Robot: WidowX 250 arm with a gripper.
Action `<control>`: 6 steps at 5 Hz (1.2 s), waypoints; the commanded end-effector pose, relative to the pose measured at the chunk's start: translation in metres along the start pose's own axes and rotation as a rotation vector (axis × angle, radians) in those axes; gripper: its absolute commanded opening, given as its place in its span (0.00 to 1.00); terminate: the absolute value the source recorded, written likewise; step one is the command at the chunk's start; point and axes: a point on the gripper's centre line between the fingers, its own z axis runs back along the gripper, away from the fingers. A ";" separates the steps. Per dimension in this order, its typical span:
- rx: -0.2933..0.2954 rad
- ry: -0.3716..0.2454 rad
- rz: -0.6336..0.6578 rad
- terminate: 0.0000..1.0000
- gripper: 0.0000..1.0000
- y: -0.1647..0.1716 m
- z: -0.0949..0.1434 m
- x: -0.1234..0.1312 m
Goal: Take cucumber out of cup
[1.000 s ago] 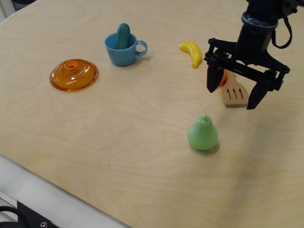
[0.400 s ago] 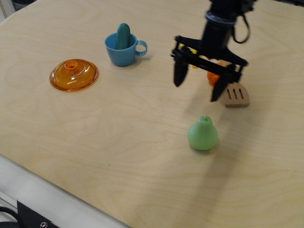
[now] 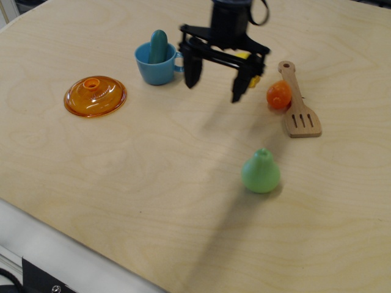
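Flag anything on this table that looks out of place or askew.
Only the cucumber stands out: it sits upright in the blue cup, leaning against the rim, top poking out. The orange lid lies alone with no pot. Nothing looks spilled or damaged.

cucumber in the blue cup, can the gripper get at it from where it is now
Probably yes. The cucumber stands upright, its top sticking above the cup rim with nothing over it. The gripper hangs open just to its right, nothing between them.

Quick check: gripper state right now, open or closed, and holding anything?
Gripper: open, jaws spread wide, holding nothing; it hangs just right of the cup, with the cucumber in the cup.
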 end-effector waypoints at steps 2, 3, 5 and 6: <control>0.056 -0.099 0.090 0.00 1.00 0.071 0.033 0.019; 0.047 -0.099 0.113 0.00 1.00 0.087 0.028 0.027; 0.032 -0.103 0.127 0.00 1.00 0.111 0.015 0.050; 0.024 -0.108 0.123 0.00 1.00 0.114 0.008 0.063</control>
